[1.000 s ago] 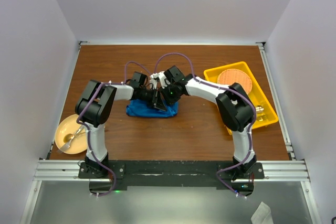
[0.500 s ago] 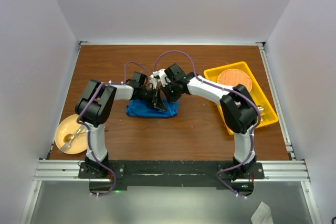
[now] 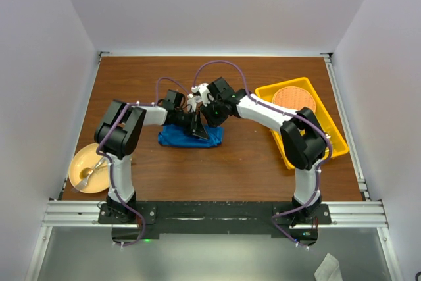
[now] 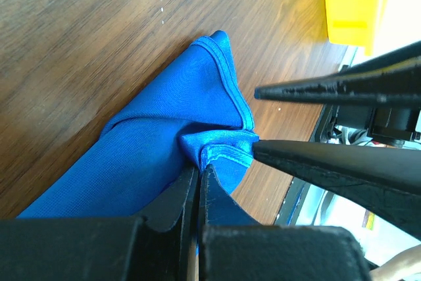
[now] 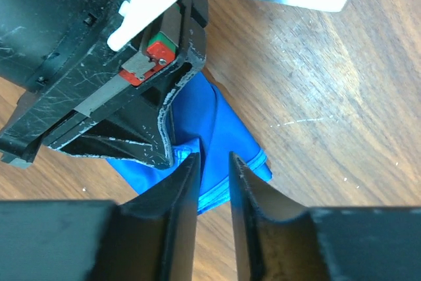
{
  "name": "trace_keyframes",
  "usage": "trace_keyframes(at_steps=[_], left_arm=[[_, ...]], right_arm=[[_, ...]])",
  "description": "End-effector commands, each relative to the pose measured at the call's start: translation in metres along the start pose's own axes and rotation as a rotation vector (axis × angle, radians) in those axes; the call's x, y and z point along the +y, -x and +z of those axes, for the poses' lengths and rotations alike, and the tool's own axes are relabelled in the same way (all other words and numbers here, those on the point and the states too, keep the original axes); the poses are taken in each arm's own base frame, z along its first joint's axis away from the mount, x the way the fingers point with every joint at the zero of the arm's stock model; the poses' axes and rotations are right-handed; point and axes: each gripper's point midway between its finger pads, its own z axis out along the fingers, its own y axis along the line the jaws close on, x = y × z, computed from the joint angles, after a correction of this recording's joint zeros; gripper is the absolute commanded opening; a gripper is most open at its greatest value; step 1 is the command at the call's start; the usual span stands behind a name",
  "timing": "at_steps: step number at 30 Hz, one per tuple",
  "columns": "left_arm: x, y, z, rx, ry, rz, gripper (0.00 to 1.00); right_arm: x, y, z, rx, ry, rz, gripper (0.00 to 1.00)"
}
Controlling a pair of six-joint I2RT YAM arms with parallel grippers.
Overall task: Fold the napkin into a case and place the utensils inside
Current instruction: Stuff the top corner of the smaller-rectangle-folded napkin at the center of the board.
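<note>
Napkin point(image 4: 171, 110) is bunched at the middle of the desk point(image 3: 230, 162), a fold pinched between the closed jaws of the left gripper point(image 4: 197, 172); jaws of the right gripper point(image 5: 214, 157) are held apart astride its corner. Farther off, a yellow tray point(image 3: 266, 93) is seen.

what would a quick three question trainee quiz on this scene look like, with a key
1. True or false: the left gripper is shut on the napkin.
2. Pick one: the orange plate lies A in the yellow tray, B on the napkin, C in the left gripper.
3. Fill in: the right gripper is ____ (open or shut).

Key: 1 true; 2 A; 3 open.
</note>
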Motion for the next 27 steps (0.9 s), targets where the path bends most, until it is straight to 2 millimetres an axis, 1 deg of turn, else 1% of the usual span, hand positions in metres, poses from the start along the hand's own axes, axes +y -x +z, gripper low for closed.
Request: trace_keyframes(at_steps=[1,4,7,11,19,23,25,27], left_arm=[[0.032,-0.011,0.003,0.019,0.112,-0.054,0.00],[0.033,-0.011,0.003,0.019,0.112,-0.054,0.00],[0.033,-0.011,0.004,0.020,0.112,-0.055,0.00],[0.034,-0.009,0.005,0.019,0.114,-0.057,0.00],[0.035,-0.009,0.006,0.022,0.111,-0.058,0.00],[0.035,-0.009,0.006,0.023,0.110,-0.059,0.00],[0.035,-0.008,0.006,0.023,0.110,-0.060,0.00],[0.035,-0.007,0.006,0.021,0.111,-0.059,0.00]], right_arm=[[-0.002,0.014,0.002,-0.040,-0.028,-0.020,0.32],[-0.002,0.010,0.008,-0.029,-0.029,-0.021,0.28],[-0.001,0.008,0.012,-0.025,-0.026,-0.021,0.27],[0.004,0.006,0.017,-0.016,-0.022,-0.028,0.27],[-0.003,-0.008,0.032,0.021,-0.084,-0.062,0.29],[-0.004,-0.013,0.036,0.030,-0.096,-0.076,0.29],[-0.006,-0.017,0.038,0.040,-0.104,-0.077,0.25],[-0.006,-0.016,0.039,0.040,-0.106,-0.082,0.18]])
